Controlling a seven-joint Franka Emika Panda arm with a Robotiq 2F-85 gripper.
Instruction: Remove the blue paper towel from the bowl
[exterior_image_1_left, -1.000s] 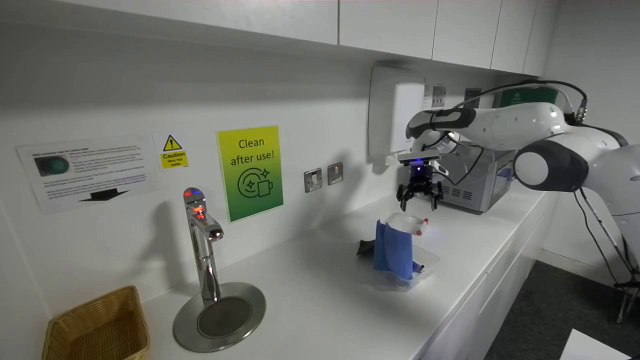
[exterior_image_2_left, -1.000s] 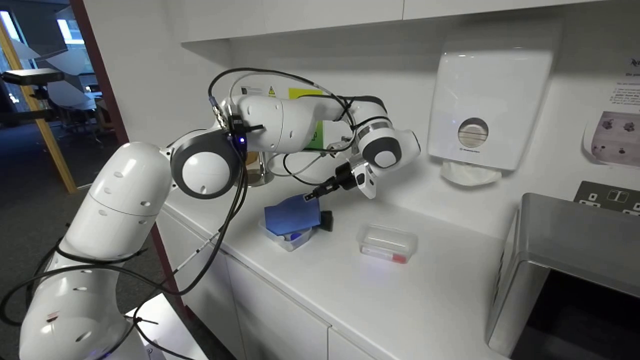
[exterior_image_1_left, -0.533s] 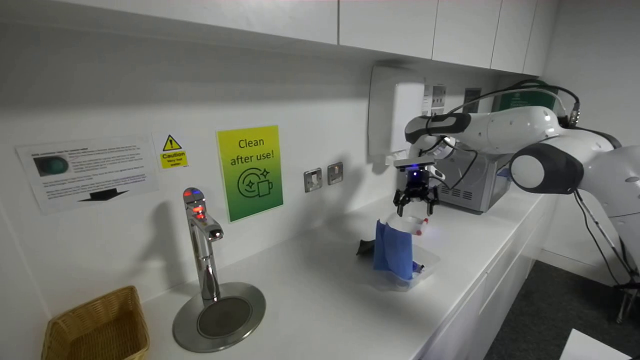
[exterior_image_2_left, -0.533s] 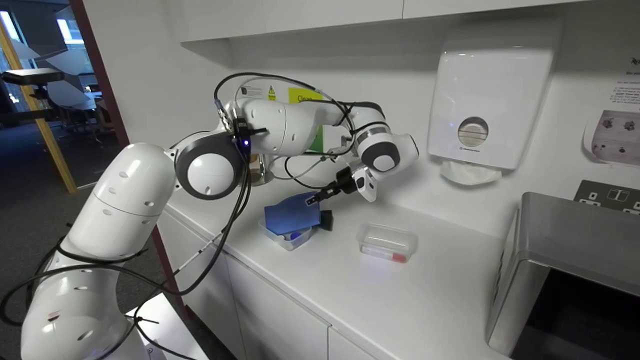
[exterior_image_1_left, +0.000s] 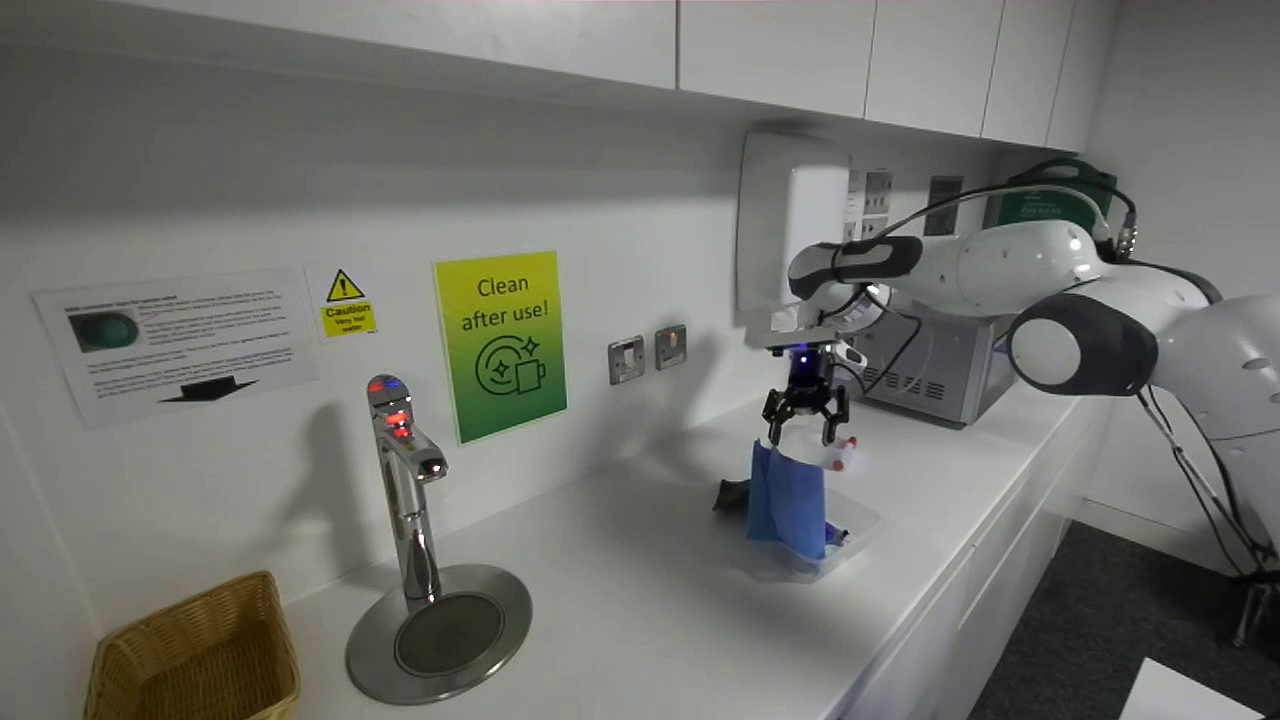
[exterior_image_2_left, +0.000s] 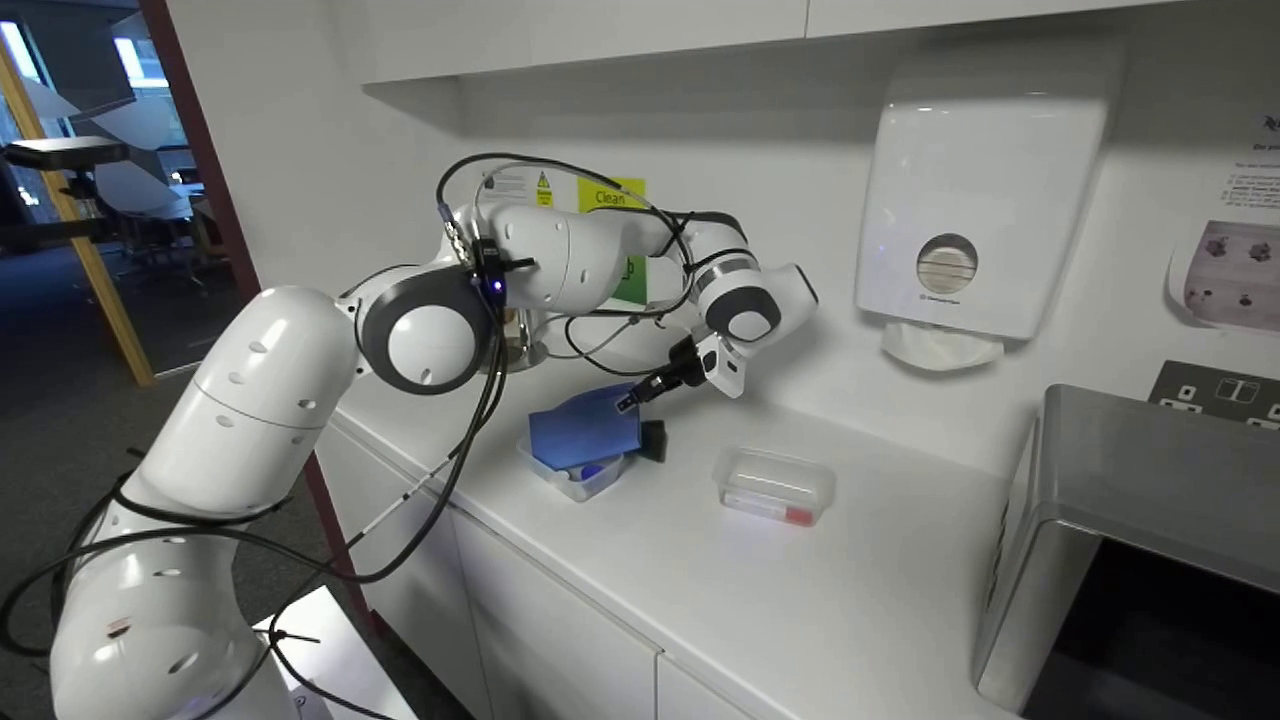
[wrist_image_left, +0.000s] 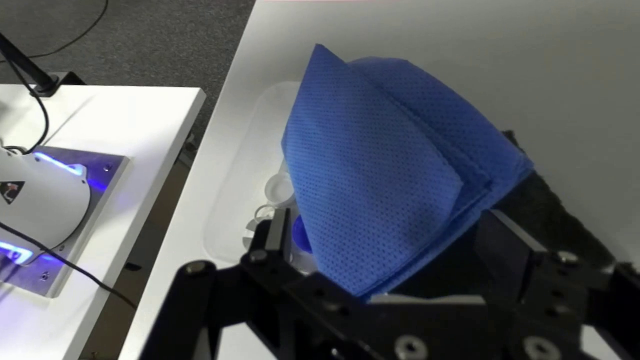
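Observation:
The blue paper towel (exterior_image_1_left: 788, 500) stands folded and leaning in a clear plastic bowl, a rectangular tub (exterior_image_2_left: 585, 488). The towel also shows in an exterior view (exterior_image_2_left: 585, 428) and in the wrist view (wrist_image_left: 370, 160). The tub (wrist_image_left: 245, 150) also holds small clear and white pieces and a blue cap (wrist_image_left: 301, 235). My gripper (exterior_image_1_left: 801, 437) is open and empty, just above the towel's top edge. In the wrist view my gripper's fingers (wrist_image_left: 385, 216) are wide apart, with the towel's near corner between them. I cannot tell whether they touch it.
A dark fuzzy object (exterior_image_2_left: 652, 440) lies beside the tub, under the towel's edge. A second clear tub (exterior_image_2_left: 775, 482) with a red-ended item stands nearby. A microwave (exterior_image_2_left: 1130, 490), towel dispenser (exterior_image_2_left: 985, 190), tap (exterior_image_1_left: 405, 500) and wicker basket (exterior_image_1_left: 195, 660) are around the counter.
My open gripper has moved down and across toward the blue towel's top, leftward in an exterior view. The towel and tubs have not moved.

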